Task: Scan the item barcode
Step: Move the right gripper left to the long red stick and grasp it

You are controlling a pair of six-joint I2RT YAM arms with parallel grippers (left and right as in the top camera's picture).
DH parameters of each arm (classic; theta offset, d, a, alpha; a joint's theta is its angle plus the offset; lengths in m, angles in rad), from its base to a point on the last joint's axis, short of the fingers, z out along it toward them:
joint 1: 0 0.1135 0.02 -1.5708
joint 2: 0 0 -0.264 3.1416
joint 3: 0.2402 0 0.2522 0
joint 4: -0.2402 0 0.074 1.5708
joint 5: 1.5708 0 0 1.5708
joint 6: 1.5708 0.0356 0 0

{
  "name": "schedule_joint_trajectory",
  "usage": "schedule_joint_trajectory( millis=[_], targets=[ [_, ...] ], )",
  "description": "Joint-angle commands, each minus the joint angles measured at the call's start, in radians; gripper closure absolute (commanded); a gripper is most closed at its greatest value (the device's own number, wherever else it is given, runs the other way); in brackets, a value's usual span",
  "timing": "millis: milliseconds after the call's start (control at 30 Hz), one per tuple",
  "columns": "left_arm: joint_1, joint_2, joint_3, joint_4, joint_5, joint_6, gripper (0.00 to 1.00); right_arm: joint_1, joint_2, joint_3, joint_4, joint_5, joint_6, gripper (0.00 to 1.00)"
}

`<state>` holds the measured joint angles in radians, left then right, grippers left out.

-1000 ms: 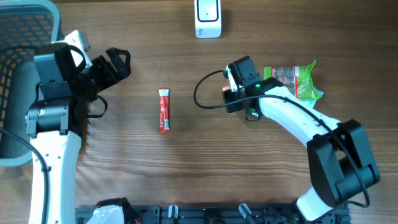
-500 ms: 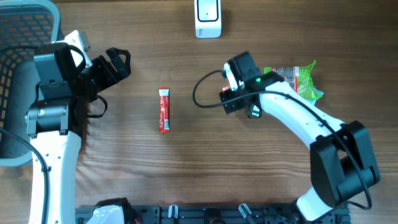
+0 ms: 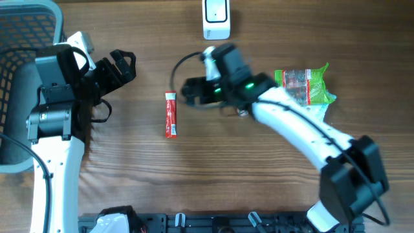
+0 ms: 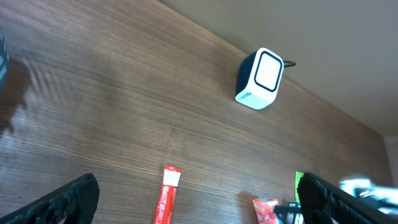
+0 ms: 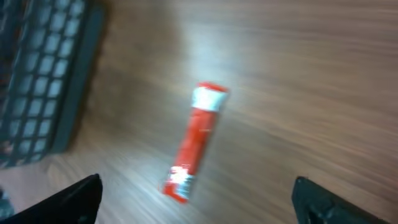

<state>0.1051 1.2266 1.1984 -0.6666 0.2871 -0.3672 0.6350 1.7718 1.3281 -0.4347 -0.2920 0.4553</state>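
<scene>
Fingers (image 5: 68, 202) of the right gripper (image 3: 189, 90) stand spread wide with nothing between them. The wrist view looks down between them at the red sachet (image 5: 198, 140), blurred but plainly lying flat on the desk (image 3: 226, 175) just ahead. That wide stance, aimed at the sachet, reads as readiness to straddle its narrow body for a pick. The sachet lies left of the desk's middle, its long axis running between the far and near edges and its white-banded end toward the far edge, apart from everything else. Beyond it, the scanner (image 3: 216, 18) sits at the far edge with its window visible from above, probably so that a barcode can be passed over it. The left gripper (image 3: 123, 65) is also spread and empty, held back near the basket (image 3: 26, 39) at the left edge; this suggests the right arm does the work. A green-and-clear packet (image 3: 307, 84) rests toward the right edge. Compared with a second ago, the right gripper has swung from beside that packet across to the sachet, and its jaws have widened. Sachet, scanner and left arm are where they were.
</scene>
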Motion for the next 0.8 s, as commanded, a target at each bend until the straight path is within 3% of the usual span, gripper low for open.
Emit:
schedule_joint_trajectory(
  millis=[0, 33, 100, 133, 567, 767],
  targets=[
    [0.005, 0.004, 0.000, 0.003, 0.015, 0.020, 0.00, 0.095, 0.093, -0.016, 0.081, 0.007, 0.075, 0.27],
    [0.005, 0.004, 0.000, 0.003, 0.015, 0.020, 0.00, 0.115, 0.117, -0.016, 0.102, 0.013, 0.087, 0.59],
    [0.005, 0.004, 0.000, 0.003, 0.015, 0.020, 0.00, 0.149, 0.160, -0.016, 0.135, 0.051, 0.133, 0.88],
    [0.005, 0.004, 0.000, 0.003, 0.015, 0.020, 0.00, 0.163, 0.178, -0.016, 0.149, 0.079, 0.150, 0.96],
    [0.005, 0.004, 0.000, 0.003, 0.015, 0.020, 0.00, 0.192, 0.375, -0.016, 0.472, 0.225, 0.155, 0.95],
    [0.005, 0.004, 0.000, 0.003, 0.015, 0.020, 0.00, 0.198, 0.398, -0.016, 0.480, 0.135, 0.179, 0.95]
  ],
)
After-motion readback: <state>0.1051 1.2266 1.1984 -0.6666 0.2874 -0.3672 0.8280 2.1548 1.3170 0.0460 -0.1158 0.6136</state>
